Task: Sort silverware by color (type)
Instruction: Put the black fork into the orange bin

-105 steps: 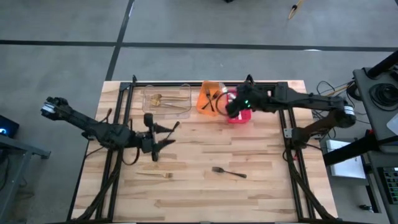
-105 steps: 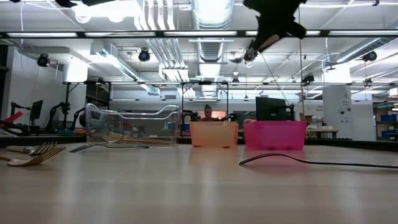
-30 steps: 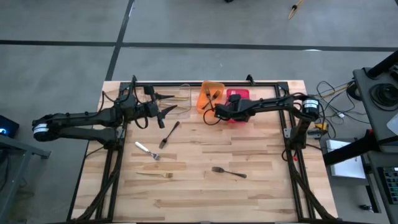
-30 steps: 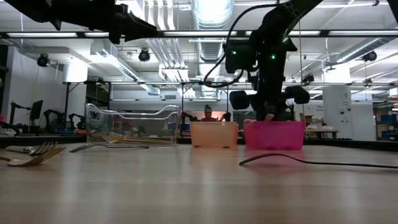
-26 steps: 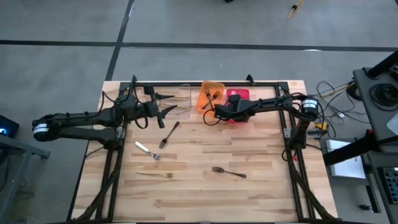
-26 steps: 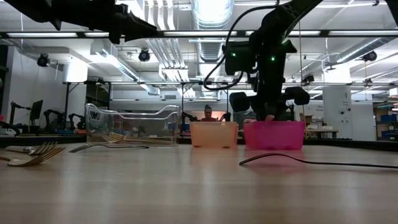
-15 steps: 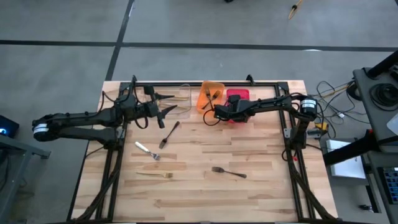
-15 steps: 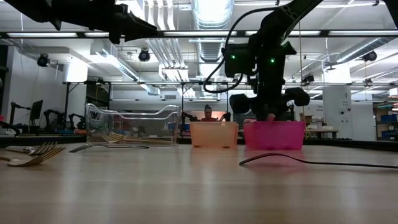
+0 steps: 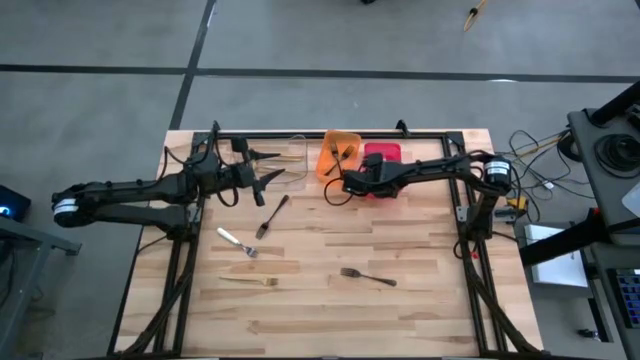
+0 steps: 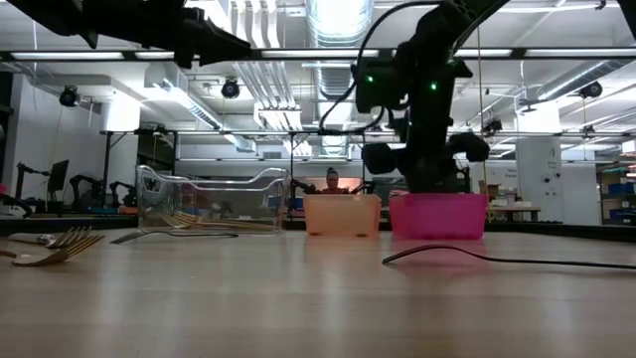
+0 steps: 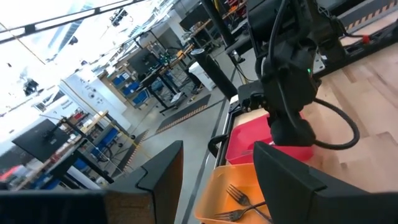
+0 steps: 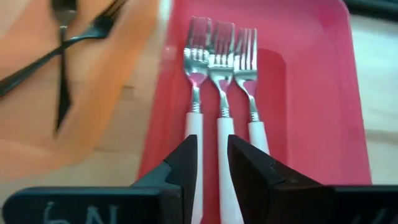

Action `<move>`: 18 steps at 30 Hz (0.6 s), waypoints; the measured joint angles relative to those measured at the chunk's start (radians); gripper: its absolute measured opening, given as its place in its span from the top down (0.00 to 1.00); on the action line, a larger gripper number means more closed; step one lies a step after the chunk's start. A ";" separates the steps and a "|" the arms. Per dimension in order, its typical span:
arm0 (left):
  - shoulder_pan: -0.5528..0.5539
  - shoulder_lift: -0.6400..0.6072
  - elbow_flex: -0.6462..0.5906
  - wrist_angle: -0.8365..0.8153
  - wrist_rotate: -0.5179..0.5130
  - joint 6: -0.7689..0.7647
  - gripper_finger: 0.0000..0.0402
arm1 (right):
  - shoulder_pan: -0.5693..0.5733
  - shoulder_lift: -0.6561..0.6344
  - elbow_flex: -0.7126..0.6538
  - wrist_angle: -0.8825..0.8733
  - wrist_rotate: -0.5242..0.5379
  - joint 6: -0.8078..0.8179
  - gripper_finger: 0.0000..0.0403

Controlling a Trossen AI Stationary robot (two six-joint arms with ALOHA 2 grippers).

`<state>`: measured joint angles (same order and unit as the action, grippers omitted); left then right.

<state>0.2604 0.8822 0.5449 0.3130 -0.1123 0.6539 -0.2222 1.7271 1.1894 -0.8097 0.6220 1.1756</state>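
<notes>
Right gripper (image 12: 211, 163) came down, parted, empty; three forks (image 12: 221, 74) lie parallel.

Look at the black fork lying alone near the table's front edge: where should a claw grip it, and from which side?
Grip the black fork at mid-handle, coming straight down from above with the jaws across it. It lies flat on the table, slim, with bare wood all round.

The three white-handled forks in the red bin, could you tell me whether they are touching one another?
Touching. The right wrist view shows the three forks lying side by side in the red bin, heads pressed together with no gap between neighbours.
</notes>
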 joint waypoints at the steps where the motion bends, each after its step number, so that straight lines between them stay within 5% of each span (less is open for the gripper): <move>1: 0.000 0.000 0.000 0.000 0.000 -0.010 0.56 | 0.003 -0.005 0.008 -0.001 -0.001 -0.022 0.81; 18: -0.003 0.062 -0.001 -0.175 0.002 -0.522 0.56 | 0.082 -0.222 0.014 0.043 0.109 -0.558 0.94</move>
<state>0.2577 0.9440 0.5438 0.1383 -0.1108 0.1322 -0.1402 1.5053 1.2032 -0.7671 0.7309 0.6173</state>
